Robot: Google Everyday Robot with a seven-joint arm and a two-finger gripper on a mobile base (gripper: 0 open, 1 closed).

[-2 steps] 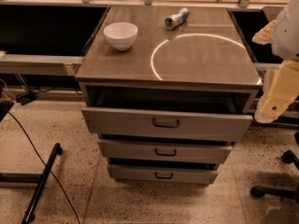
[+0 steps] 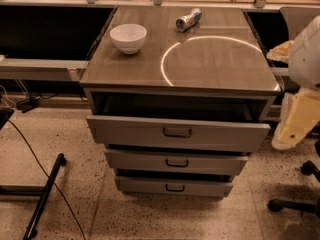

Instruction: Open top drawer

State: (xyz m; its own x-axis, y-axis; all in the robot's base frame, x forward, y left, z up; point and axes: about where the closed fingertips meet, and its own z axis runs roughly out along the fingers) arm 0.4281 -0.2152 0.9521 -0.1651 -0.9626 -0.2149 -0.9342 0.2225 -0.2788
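Observation:
The top drawer [image 2: 150,133] is the widest of three grey drawers in a low cabinet. It stands pulled out a little, with a dark gap showing above its front, and its small dark loop handle [image 2: 177,132] sits at the centre. My gripper [image 2: 298,121] is the cream-coloured piece at the right edge of the view, beside the cabinet's right side and clear of the drawer front. It hangs below a white arm segment [image 2: 306,54]. It touches nothing that I can see.
On the cabinet top [image 2: 210,74] stand a white bowl [image 2: 128,37] and a can lying on its side [image 2: 188,19]. Two narrower drawers [image 2: 176,162] sit below. A black stand leg [image 2: 45,194] and cables lie on the floor at left; chair wheels [image 2: 295,204] at right.
The arm and gripper at the right have shifted slightly down. The drawers have not moved.

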